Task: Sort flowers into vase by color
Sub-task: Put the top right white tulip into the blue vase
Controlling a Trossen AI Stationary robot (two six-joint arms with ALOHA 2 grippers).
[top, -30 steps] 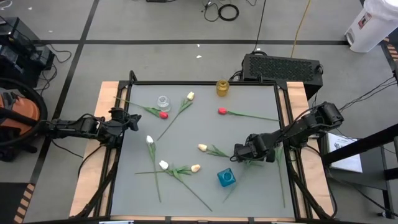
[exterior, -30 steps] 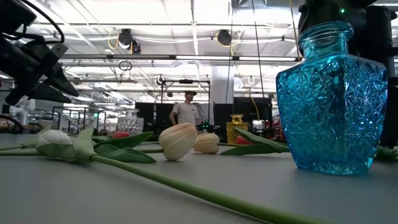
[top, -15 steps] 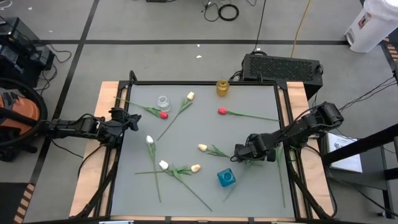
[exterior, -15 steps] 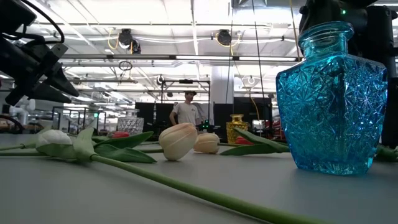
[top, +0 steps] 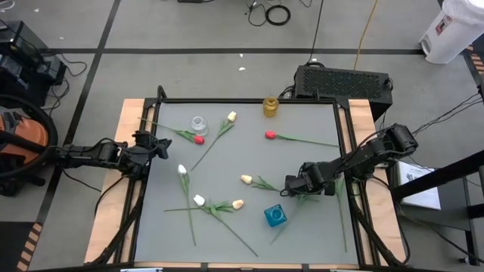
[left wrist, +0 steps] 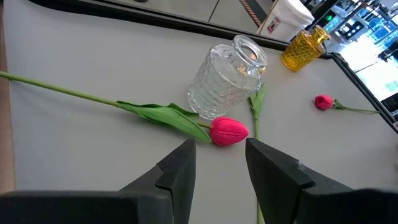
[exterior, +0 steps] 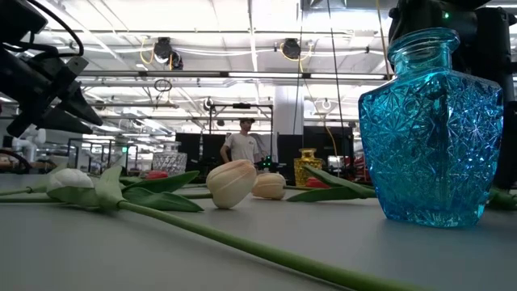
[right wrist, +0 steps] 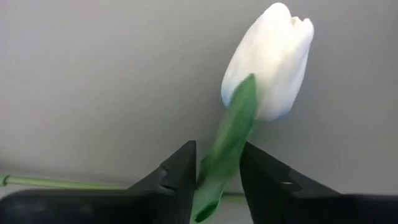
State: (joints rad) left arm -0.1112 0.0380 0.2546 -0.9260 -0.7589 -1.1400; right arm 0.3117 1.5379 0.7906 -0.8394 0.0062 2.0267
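Note:
Several tulips lie flat on the grey table (top: 318,227), among a blue vase (top: 275,216), a yellow vase (top: 270,106) and a clear vase (top: 199,123). My right gripper (top: 290,183) points down over the stem of a cream-white tulip (top: 246,179), close to its head (right wrist: 270,62), and is closing on its leaf. At the table's left edge my left gripper (top: 160,145) hangs open above the table. It faces a red tulip (left wrist: 229,131) that lies against the foot of the clear vase (left wrist: 230,78). My right gripper has the cream-white tulip's green leaf (right wrist: 225,146), just below the head, between its two fingers. The leaf does not yet fill the gap. The fingers come from above, pointing down. The head and the stem (right wrist: 56,183) lie on the table.
More tulips lie near the table's front left (top: 199,200), and another red one (top: 270,135) lies near the far right. A black box (top: 344,81) stands behind the far edge. A person (exterior: 241,145) stands far off in the room.

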